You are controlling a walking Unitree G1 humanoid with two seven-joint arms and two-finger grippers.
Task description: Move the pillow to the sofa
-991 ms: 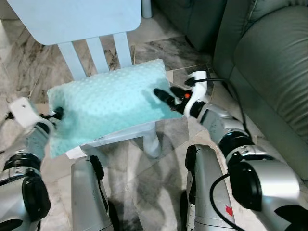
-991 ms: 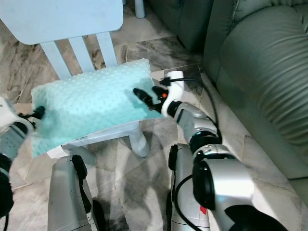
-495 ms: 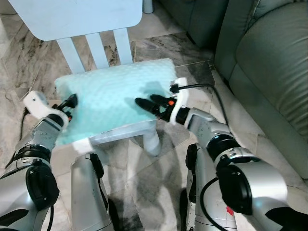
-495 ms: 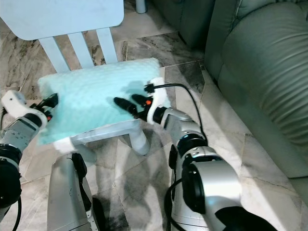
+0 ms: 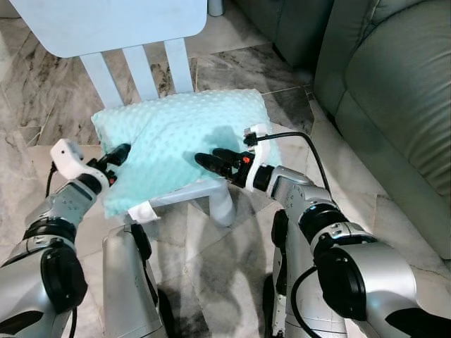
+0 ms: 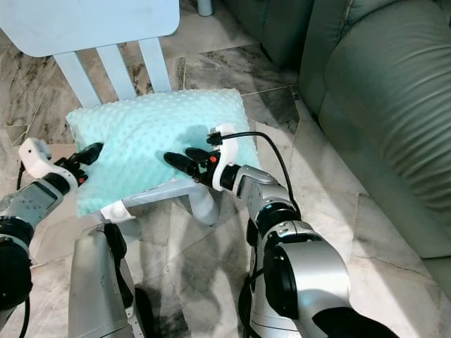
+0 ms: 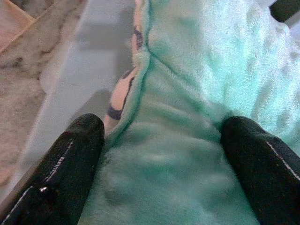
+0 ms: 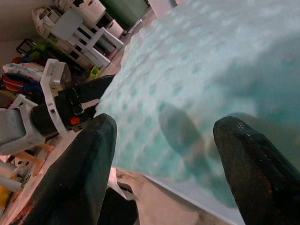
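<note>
A mint dotted pillow [image 5: 180, 137] lies on the seat of a small pale blue chair [image 5: 189, 191]. My left gripper [image 5: 118, 155] is at the middle of the pillow's left edge. In the left wrist view its fingers [image 7: 70, 164] stand open, with the pillow's seamed edge [image 7: 164, 140] bulging between them. My right gripper [image 5: 211, 158] reaches in from the right, open, just over the pillow's front half. Its wide-spread fingers [image 8: 89, 159] cast a shadow on the pillow [image 8: 197, 75]. The grey-green sofa [image 5: 402, 84] is to my right.
The chair's slatted back [image 5: 106, 28] rises behind the pillow. The floor is marbled stone [image 5: 232, 260]. A second sofa piece [image 5: 289, 24] stands at the back right. My own legs [image 5: 127, 282] stand close to the chair's front. Toys and small furniture [image 8: 70, 23] lie off to my left.
The view has shifted a little. My right gripper has slid further left over the pillow. My left gripper has moved right at the pillow's left edge. The pillow still rests on the chair.
</note>
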